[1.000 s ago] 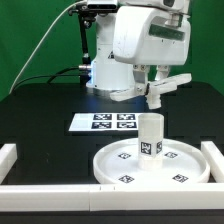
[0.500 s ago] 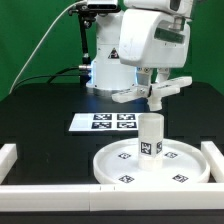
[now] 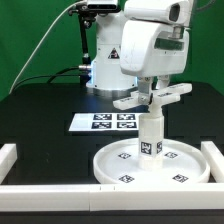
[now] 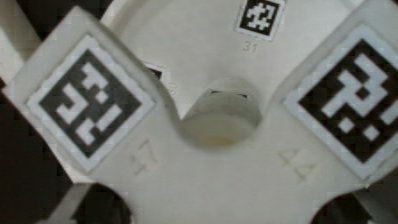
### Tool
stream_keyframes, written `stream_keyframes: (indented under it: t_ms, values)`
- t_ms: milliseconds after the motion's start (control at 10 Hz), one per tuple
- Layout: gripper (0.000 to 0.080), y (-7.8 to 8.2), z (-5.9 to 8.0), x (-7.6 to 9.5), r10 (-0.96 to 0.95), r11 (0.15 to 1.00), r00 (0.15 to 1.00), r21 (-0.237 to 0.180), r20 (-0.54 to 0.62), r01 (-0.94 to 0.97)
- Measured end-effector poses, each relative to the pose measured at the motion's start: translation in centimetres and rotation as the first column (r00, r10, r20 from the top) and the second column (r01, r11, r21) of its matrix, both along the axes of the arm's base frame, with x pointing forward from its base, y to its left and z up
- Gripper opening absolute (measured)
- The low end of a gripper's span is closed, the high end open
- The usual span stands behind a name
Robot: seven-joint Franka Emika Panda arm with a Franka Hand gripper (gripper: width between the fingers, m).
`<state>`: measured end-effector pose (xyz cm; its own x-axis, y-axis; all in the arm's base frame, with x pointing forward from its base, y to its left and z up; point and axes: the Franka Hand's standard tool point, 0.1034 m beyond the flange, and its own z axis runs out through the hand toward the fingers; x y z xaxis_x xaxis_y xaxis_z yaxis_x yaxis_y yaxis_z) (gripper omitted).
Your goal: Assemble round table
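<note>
The large rimmed round disc (image 3: 185, 160) lies tag-side up on the black table near the front. The short thick post (image 3: 150, 135) stands upright at its centre. My gripper (image 3: 149, 86) is shut on the armed foot piece (image 3: 152, 96) and holds it about level just above the post's top. In the wrist view the foot piece (image 4: 214, 175) fills the picture with two tagged arms, the post's top between them (image 4: 222, 122). A tag on the disc (image 4: 262, 17) shows beyond it. My fingertips are hidden there.
The marker board (image 3: 103, 122) lies flat behind the disc. Long white rails edge the table at the exterior view's left (image 3: 9, 158), front (image 3: 60, 196) and right (image 3: 215, 160). The robot base (image 3: 100, 70) stands at the back.
The gripper has moved slightly down with the foot piece. The piece has kept about the same tilt, still over the post.
</note>
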<state>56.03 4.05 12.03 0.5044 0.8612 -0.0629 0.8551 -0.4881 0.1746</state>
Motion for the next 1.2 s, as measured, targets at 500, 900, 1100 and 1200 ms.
stream_keyframes:
  t_ms: [500, 900, 1100, 1200]
  values:
    - [0.0483, -1.0, -0.8, -0.2, 0.022, 1.000, 1.000, -0.003, -0.015, -0.022]
    - [0.0473, 0.2, -2.1, -0.1, 0.039, 0.999, 0.999, 0.012, -0.020, -0.039]
    - [0.0471, 0.1, -2.1, 0.1, 0.033, 0.999, 0.999, 0.015, -0.019, -0.032]
    - [0.0471, 0.1, -2.1, 0.1, 0.016, 0.999, 1.000, 0.028, -0.022, -0.015]
